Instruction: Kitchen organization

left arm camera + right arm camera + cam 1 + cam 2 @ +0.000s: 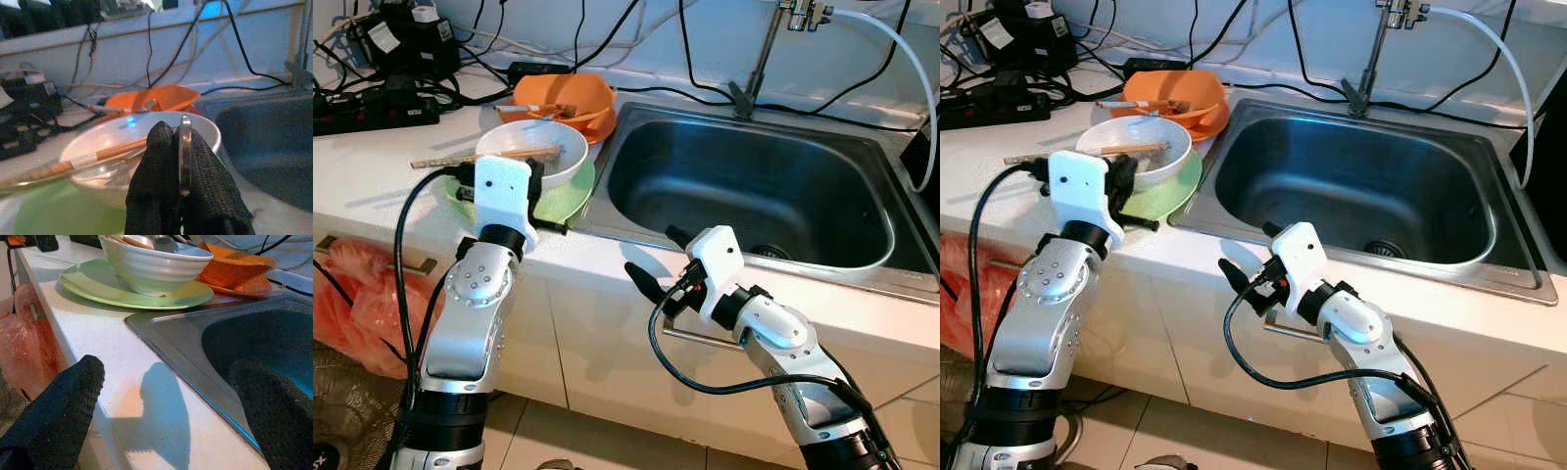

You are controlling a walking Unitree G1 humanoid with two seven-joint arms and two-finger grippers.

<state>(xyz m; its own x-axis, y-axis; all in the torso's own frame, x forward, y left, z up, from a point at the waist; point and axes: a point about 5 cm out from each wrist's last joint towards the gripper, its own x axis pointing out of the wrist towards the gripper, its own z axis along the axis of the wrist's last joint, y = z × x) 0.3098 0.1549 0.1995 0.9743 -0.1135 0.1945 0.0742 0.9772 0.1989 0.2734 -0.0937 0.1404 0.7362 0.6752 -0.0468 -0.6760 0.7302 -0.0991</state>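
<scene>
1. The sink (pixel 754 186) is the landmark — a steel basin set into the white counter (pixel 372 166), its rim meeting the counter's front strip.
2. Just beside the sink's rim, on the side toward the robot's left, a green plate (pixel 1175 186) lies flat with a white bowl (pixel 533 149) standing upright on it; chopsticks (pixel 484 157) rest across the bowl, their ends jutting past its rim away from the sink.
3. Behind the white bowl, near the sink's back corner, an orange bowl (pixel 563 98) holds utensils that I cannot identify.
4. The left gripper (pixel 182 166) is at the white bowl's near rim, its fingers pressed together on a thin metal strip (pixel 185 152); what that strip belongs to cannot be told.
5. The right gripper (pixel 656 259) hovers at the counter's front edge just before the sink's near rim, fingers spread wide and holding nothing.
6. The basin shows bare steel around the drain (pixel 769 252), and the faucet (pixel 769 49) rises behind the sink with a white hose (pixel 901 49) looping off it.
7. The eye views show power strips and black cables (pixel 382 98) well away from the sink on the counter, and an orange plastic bag (pixel 352 304) below the counter edge.
8. The left wrist view shows the clamped metal strip close up — the right wrist view shows the green plate's edge overhanging the sink rim.
</scene>
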